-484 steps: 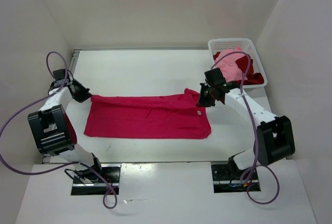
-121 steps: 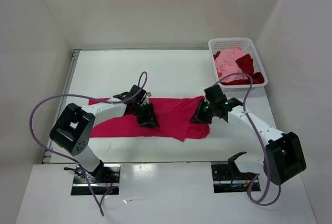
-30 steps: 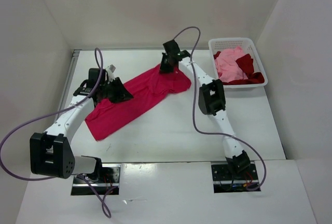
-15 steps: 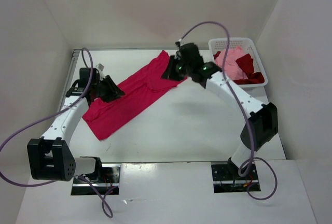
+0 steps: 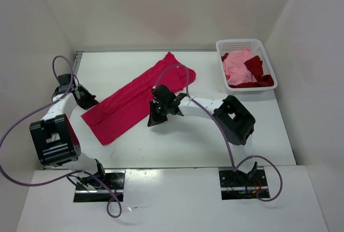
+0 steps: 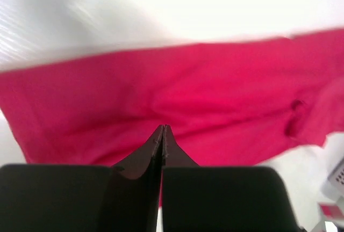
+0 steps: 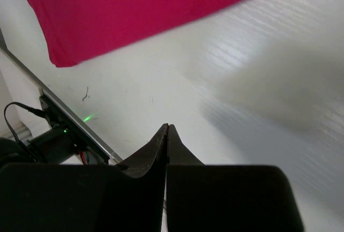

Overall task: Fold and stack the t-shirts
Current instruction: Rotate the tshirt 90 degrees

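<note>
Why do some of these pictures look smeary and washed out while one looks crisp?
Top external view: crisp, evenly lit, the crimson-pink shirt sharp. Left wrist view: the table glares to white, shirt edges soft. Right wrist view: table grain smears on the right, probably the camera moving.

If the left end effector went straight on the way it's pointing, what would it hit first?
Most likely the bright crimson-pink shirt, which lies spread on the table right ahead of the shut left end effector, though depth is hard to judge.

A crimson-pink shirt (image 5: 129, 102) is seen centre left; a pale pink shirt (image 5: 237, 65) and a dark red shirt (image 5: 258, 70) are seen in the white lattice basket (image 5: 239, 42).
</note>
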